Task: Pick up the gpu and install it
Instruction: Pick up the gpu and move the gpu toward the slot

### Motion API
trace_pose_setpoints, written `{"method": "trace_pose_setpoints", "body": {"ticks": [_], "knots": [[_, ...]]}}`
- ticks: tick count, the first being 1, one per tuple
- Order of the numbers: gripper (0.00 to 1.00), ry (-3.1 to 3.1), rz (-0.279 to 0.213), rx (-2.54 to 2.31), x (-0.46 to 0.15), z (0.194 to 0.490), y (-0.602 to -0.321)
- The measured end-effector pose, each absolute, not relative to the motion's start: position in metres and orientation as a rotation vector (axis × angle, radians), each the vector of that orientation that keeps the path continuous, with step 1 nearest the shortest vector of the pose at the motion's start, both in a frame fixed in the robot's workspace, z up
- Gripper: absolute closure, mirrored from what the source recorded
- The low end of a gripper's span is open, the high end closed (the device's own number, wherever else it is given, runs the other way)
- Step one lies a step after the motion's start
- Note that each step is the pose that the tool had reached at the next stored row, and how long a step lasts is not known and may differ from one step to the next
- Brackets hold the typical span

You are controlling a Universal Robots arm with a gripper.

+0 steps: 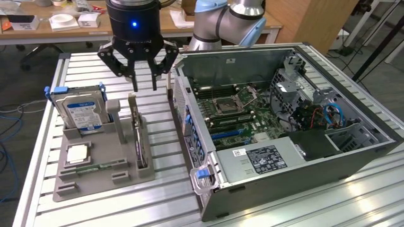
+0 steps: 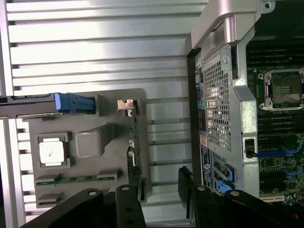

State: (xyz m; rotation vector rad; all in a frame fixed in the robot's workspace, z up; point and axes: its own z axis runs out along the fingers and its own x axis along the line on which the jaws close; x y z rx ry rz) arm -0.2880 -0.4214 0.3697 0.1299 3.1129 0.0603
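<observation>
Exterior view: the black two-fingered gripper hangs with its fingers parted, holding nothing. Below it, untouched, the thin dark gpu card with a metal bracket stands on edge in a grey plastic holder.

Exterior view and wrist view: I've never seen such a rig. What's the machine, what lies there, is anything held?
A robot arm ends in a two-fingered gripper. The exterior view comes from a camera off the arm; the wrist view from one on its wrist, looking down past the fingers. On the metal table stand an open computer case and a gray holder carrying a hard drive, a processor chip, a memory stick and the gpu, a thin card on edge. The gripper hangs open above the gpu, holding nothing.
</observation>
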Motion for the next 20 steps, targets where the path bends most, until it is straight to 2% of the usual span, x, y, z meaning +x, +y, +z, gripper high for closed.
{"method": "trace_pose_setpoints", "body": {"ticks": [1, 3, 4, 5, 20], "knots": [[0.59, 3.113, 0.060, 0.130, -0.288, 0.370, -0.421], [0.47, 3.113, 0.060, 0.130, -0.288, 0.370, -0.421], [0.47, 3.113, 0.060, 0.130, -0.288, 0.370, -0.421], [0.41, 3.113, 0.060, 0.130, -0.288, 0.370, -0.421], [0.41, 3.113, 0.056, 0.130, -0.299, 0.350, -0.425]]}}
